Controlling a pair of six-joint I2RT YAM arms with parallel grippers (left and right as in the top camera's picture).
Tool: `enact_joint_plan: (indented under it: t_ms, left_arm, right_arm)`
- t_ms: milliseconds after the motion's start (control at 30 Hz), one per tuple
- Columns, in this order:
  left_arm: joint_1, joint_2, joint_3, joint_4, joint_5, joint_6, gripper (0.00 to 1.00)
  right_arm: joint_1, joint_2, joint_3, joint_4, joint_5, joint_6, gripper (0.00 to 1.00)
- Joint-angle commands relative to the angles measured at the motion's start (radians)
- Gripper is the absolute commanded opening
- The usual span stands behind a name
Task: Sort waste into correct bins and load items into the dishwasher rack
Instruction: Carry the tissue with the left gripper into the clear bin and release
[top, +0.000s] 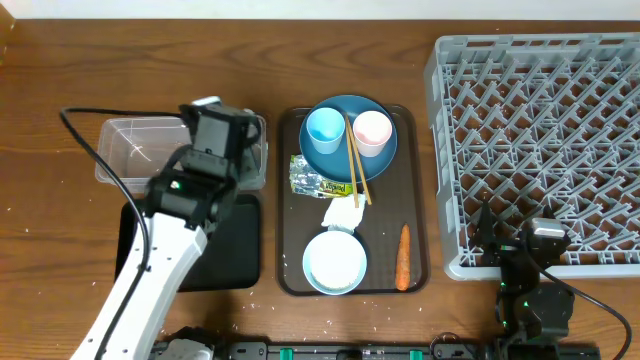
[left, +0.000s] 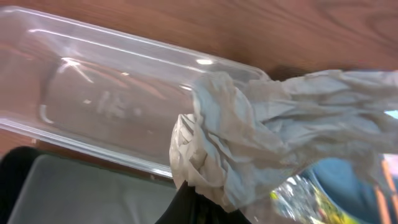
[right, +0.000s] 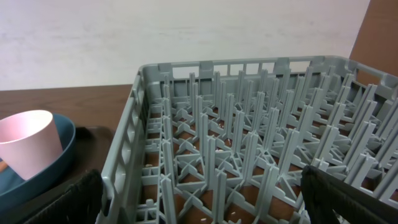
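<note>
My left gripper (left: 208, 194) is shut on a crumpled white tissue (left: 261, 130), holding it above the near right corner of the clear plastic tub (left: 112, 81), with the black tray (left: 81, 193) just below. Overhead, the left gripper (top: 225, 130) sits at the tub's (top: 140, 150) right end. On the brown serving tray (top: 418, 200) a dark blue plate (top: 348, 105) carries a light blue cup (top: 325, 129), a pink cup (top: 372, 131) and chopsticks (top: 357, 160). A snack wrapper (top: 318, 180), a second white tissue (top: 342, 213), a pale bowl (top: 334, 262) and a carrot (top: 403, 257) also lie there. My right gripper (right: 208, 199) is open, facing the dishwasher rack (right: 249, 143).
The grey rack (top: 540, 140) fills the right side of the table, and my right gripper (top: 515, 235) sits at its front edge. The black tray (top: 235, 250) lies partly under my left arm. The pink cup (right: 28, 142) shows left of the rack wall.
</note>
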Motion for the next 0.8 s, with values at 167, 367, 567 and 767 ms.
enact_joint_plan:
  t_ms: [167,367,567,767]
  left_arm:
    - [0.124,0.158,0.018,0.066,-0.041,0.005,0.06]
    - [0.167,0.29,0.018,0.093,-0.003,0.002,0.06]
    - [0.169,0.352,0.018,0.124,0.087,0.002,0.09]
    - [0.169,0.354,0.018,0.13,0.087,0.002,0.41]
  right_arm:
    - [-0.005,0.003,-0.001,-0.004,0.0,0.003,0.99]
    - [-0.005,0.003,-0.001,-0.004,0.0,0.003,0.99]
    - [-0.005,0.003,-0.001,-0.004,0.0,0.003,0.99]
    - [-0.005,0.003,-0.001,-0.004,0.0,0.003,0.99]
